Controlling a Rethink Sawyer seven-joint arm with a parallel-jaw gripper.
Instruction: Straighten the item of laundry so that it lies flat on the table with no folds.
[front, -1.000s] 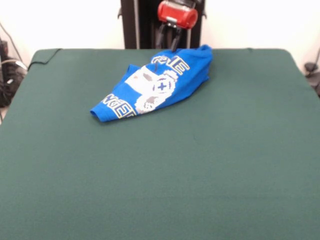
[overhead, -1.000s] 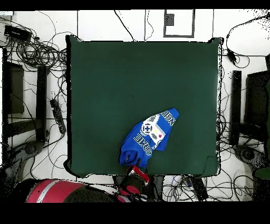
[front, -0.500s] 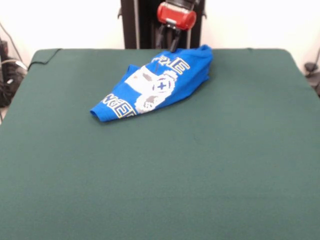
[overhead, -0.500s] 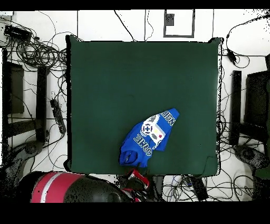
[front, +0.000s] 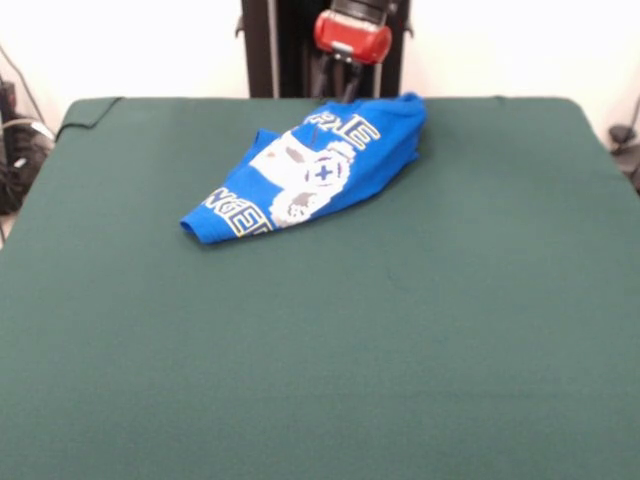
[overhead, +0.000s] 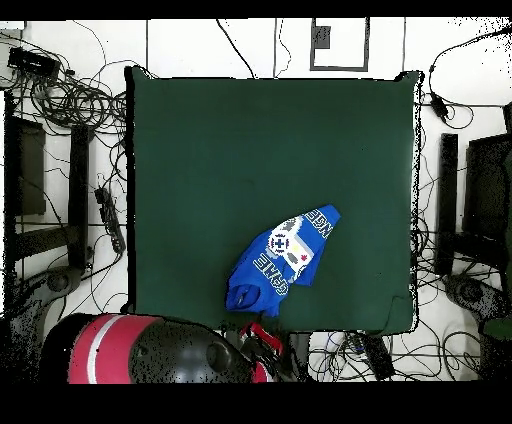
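The jaws (front: 338, 82) are wide open; they hang just past the bench's (front: 320, 350) far edge, right behind the shirt (front: 312, 168) but off it. The shirt's bunched diagonally near that edge, lettering folded over. I'd grab a single outer corner, not the lump, and drag toward open bench.

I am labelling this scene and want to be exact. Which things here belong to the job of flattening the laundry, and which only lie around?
Belong to the job:
- blue T-shirt, crumpled near the table's edge by the robot
- green table
- gripper, just behind the shirt

Only lying around:
- cables on the floor beside the table
- dark equipment at the side
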